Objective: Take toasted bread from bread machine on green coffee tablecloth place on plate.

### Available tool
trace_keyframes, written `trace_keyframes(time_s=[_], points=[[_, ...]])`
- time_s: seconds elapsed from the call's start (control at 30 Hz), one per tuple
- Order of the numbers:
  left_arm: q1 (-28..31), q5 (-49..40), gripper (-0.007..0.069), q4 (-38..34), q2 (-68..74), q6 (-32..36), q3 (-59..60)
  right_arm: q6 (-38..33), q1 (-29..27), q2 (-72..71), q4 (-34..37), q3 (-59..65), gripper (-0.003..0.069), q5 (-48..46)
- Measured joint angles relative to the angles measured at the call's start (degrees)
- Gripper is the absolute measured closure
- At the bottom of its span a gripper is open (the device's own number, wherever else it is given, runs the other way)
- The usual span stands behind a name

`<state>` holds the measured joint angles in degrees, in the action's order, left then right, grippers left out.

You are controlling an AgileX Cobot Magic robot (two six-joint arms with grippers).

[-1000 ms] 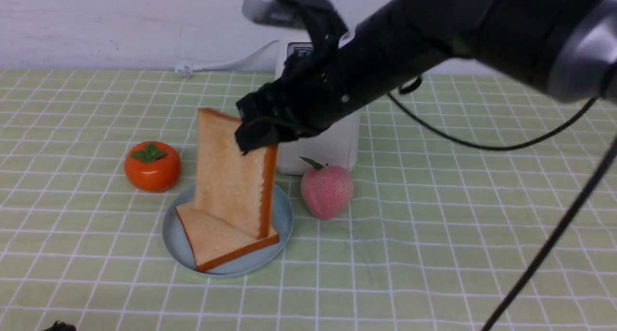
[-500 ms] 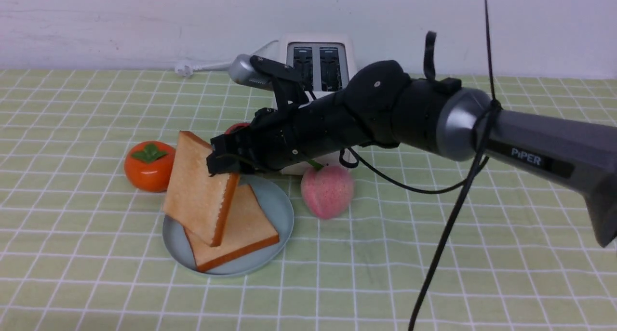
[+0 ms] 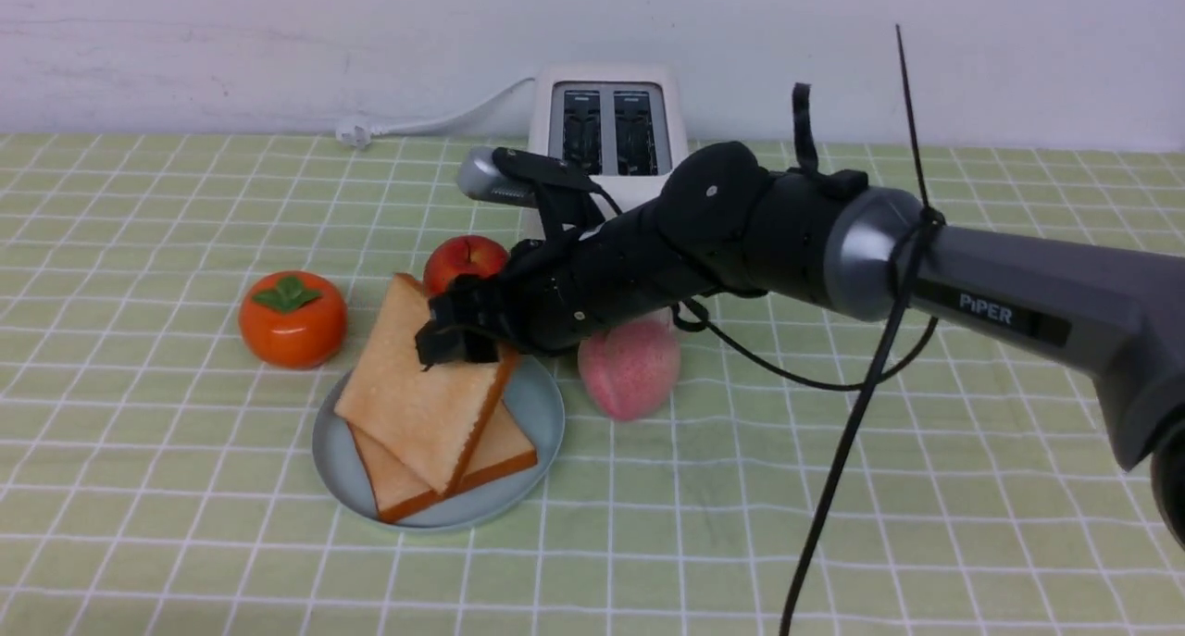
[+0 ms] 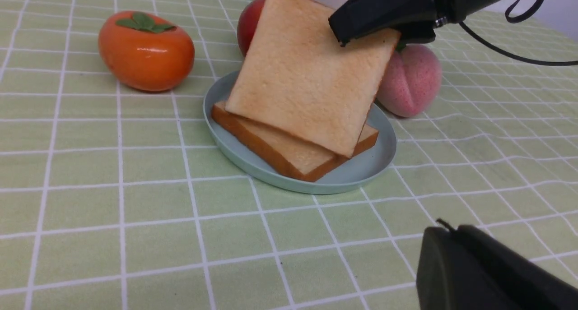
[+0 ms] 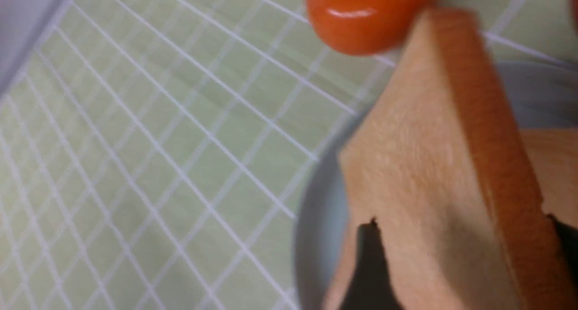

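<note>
Right gripper (image 3: 454, 342): letting go of 2nd toast slice (image 3: 417, 405) at its far corner. Slice: lowered from upright to a shallow lean, low corner meeting 1st slice (image 3: 505, 455) on plate (image 3: 546, 409). Toaster (image 3: 606, 127): both slots empty. Remaining, likely: finish release.

The right arm (image 3: 1018, 307) is a round, dark grey tube lettered "PiPER" in white. A bright silver-grey collar (image 3: 861, 252) joins it to a bulbous matt black wrist housing (image 3: 713, 201) set with small silver screws. Thin black cables (image 3: 868, 377) hang from the collar. A silver-capped camera module (image 3: 483, 175) sits on a black bracket. The right gripper (image 3: 454, 340) is black and angular. The left gripper (image 4: 474, 265) shows only a rounded black edge.
</note>
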<state>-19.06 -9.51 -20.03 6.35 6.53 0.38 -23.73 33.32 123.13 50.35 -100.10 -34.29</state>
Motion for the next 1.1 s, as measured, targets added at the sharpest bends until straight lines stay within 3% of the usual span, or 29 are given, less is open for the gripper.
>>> trace_keyframes(time_s=[0.13,0.23,0.5,0.67,0.77,1.1], points=[[0.0,0.0,0.0627,-0.11,0.0,0.0,0.0,5.83,-1.45,-2.65,-8.67,0.0,0.0152,-2.56],[0.0,0.11,0.0624,0.13,0.0,0.0,0.0,9.77,-2.32,-6.66,-14.53,0.0,0.0186,-6.43],[0.0,0.23,0.0619,1.7,0.0,0.0,0.0,15.32,-2.5,-23.9,-26.8,0.8,0.0463,-26.51],[0.0,0.18,0.0615,1.7,0.0,0.0,0.0,21.61,-2.5,-35.19,-32.46,8.4,0.0582,-32.07],[0.0,0.29,0.061,1.7,0.0,0.0,0.0,25.54,-2.5,-43.0,-34.0,15.99,0.0617,-31.97],[0.0,0.23,0.0603,1.7,0.0,0.0,0.0,27.02,-2.5,-60.99,-34.4,31.37,0.0638,-29.98]])
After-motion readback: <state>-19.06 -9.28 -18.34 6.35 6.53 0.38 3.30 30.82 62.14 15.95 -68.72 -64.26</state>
